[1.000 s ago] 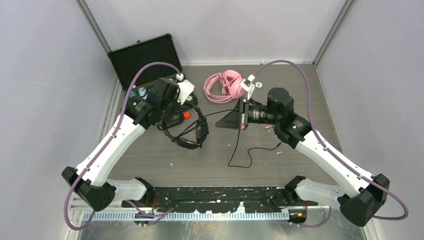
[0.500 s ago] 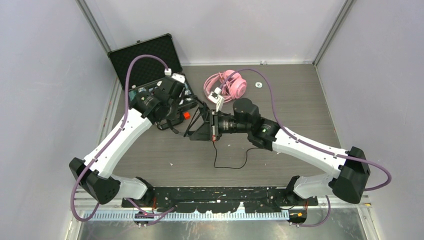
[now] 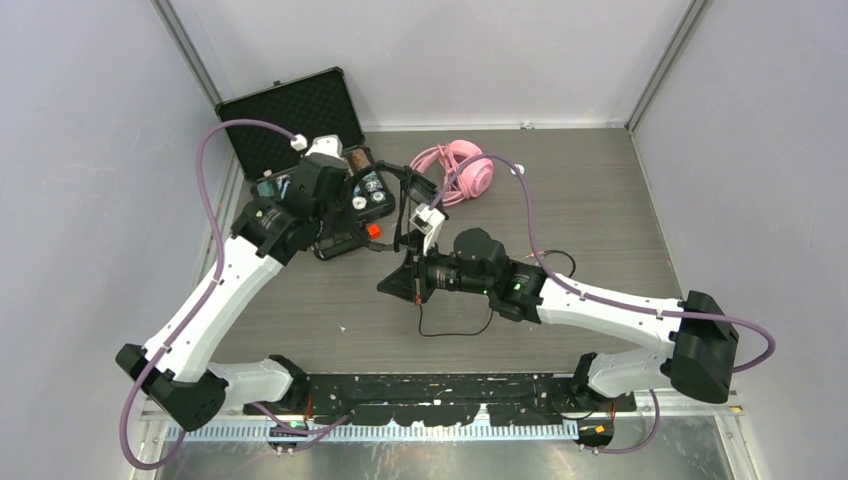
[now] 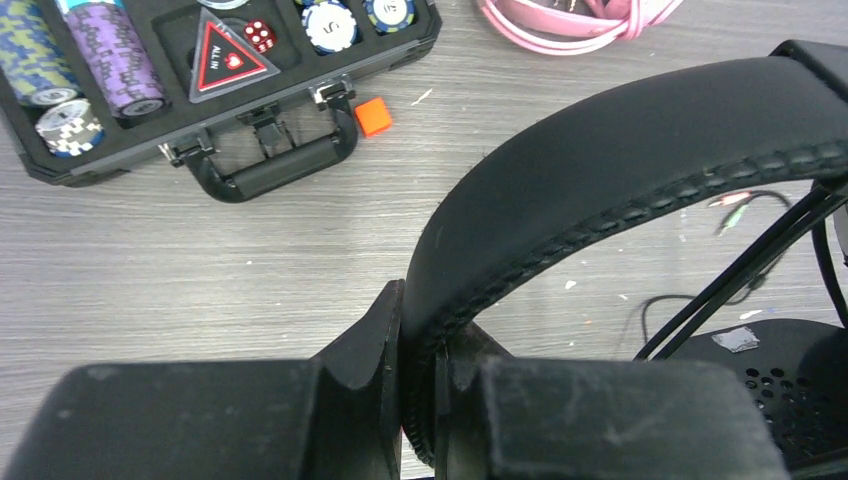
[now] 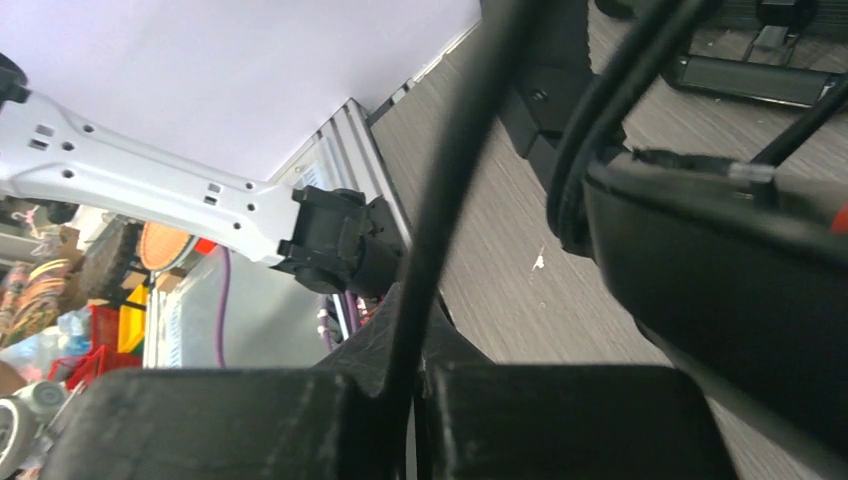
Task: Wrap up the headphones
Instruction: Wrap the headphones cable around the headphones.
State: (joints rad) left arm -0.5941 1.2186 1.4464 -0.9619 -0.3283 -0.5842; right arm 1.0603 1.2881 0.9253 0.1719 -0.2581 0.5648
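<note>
Grey table (image 3: 600,200) with chip case (image 3: 285,120), pink headphones (image 3: 465,170)

Your left arm (image 3: 225,290) reaches to the open case (image 3: 290,115) at the far left, and its wrist covers part of the case's near half. The black headset (image 3: 405,178) shows just right of that wrist. Its band arches toward the pink headset (image 3: 470,172), which lies on the table (image 3: 620,200) near the back. An orange cube (image 3: 372,230) sits just beside the case's near edge. Your right gripper (image 3: 398,284) points left at mid-table with its jaws together. The thin black cable (image 3: 450,334) runs from the gripper's tip and loops on the table below it.
</note>
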